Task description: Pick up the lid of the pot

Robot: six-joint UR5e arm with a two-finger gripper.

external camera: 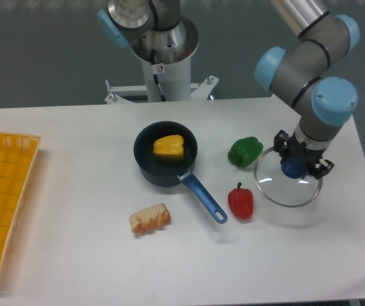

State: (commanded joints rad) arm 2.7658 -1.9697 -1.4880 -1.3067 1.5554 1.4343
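In the camera view, the gripper (305,158) has its fingers closed around the blue knob (293,167) of the pot lid (286,192). This lid is on the right side, near the green pepper (245,152) and the red pepper (240,202). The black pan (145,163) has inside one yellow thing (168,147), and its blue handle (203,197) ends just beside the red pepper.

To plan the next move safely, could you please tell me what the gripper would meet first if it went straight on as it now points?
Pointing downward, the gripper would meet the table first, the pot lid's blue knob being held at the fingertips, though the gap is unclear.
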